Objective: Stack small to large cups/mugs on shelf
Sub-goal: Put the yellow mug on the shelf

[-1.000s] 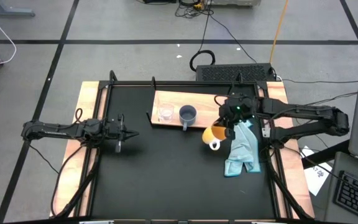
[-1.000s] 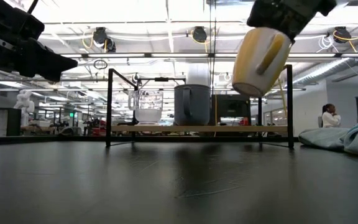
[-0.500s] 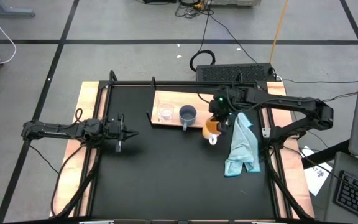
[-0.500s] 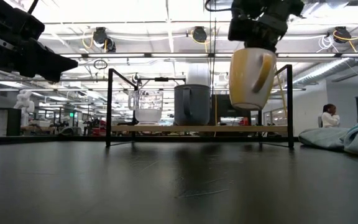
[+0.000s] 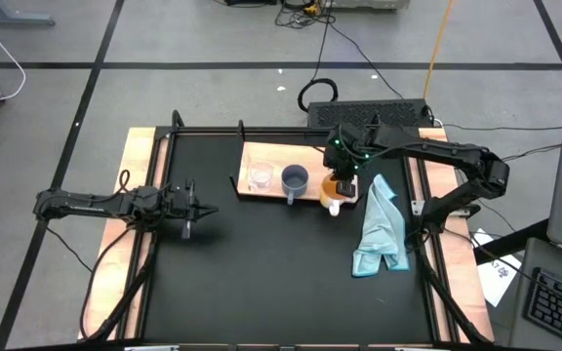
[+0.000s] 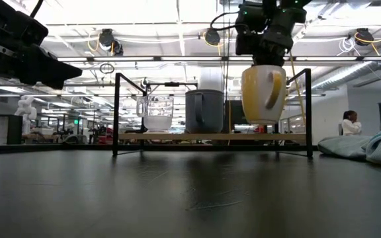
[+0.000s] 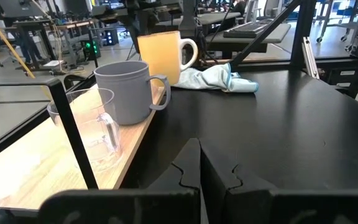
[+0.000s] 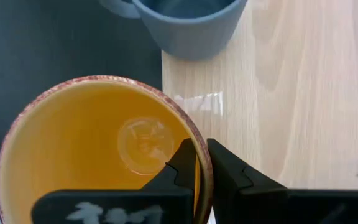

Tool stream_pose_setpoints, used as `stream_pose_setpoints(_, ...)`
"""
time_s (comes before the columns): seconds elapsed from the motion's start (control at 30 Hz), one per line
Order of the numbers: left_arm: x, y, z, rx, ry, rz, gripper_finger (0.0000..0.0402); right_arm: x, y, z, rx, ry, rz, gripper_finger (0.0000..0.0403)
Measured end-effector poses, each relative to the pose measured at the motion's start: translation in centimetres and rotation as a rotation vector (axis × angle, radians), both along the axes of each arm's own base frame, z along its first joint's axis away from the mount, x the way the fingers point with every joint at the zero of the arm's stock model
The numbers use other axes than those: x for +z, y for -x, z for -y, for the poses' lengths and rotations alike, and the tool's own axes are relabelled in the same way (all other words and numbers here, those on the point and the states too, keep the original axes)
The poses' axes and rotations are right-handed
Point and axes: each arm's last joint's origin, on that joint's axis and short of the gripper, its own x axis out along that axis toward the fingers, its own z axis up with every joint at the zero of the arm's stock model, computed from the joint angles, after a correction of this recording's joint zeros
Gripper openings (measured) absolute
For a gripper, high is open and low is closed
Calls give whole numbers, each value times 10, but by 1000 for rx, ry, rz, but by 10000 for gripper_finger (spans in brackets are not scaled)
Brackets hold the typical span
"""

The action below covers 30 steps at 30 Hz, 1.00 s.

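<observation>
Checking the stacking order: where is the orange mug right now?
The orange mug hangs from the right gripper, shut on its rim, just above the shelf's right end, beside the blue-grey mug.

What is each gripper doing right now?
Left gripper: shut, empty, over the table's left side.
Right gripper: shut on the orange mug, above the shelf.

Bright overhead ceiling lights (image 6: 177,10) flare in the low view; nearby dark tabletop (image 6: 190,198) blurs softly
</observation>
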Motion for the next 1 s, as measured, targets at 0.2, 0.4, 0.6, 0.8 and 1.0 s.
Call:
stream_pose_setpoints(0.2, 0, 0, 0, 0, 0, 1, 1, 1, -1, 6, 19, 7, -23, 10)
stream_pose_setpoints(0.4, 0, 0, 0, 0, -1, 4, 1, 4, -2, 12, 35, 31, -20, 10)
stream_pose_setpoints(0.6, 1, 0, 0, 0, -6, 10, 1, 5, -2, 16, 25, 92, -26, 10)
stream_pose_setpoints(0.8, 1, 0, 0, 0, -8, 9, 1, 3, -4, 16, 35, 93, -21, 10)
stream_pose_setpoints(1.0, 1, 0, 0, -1, -14, 9, 1, -5, -10, 19, 33, 81, -38, 10)
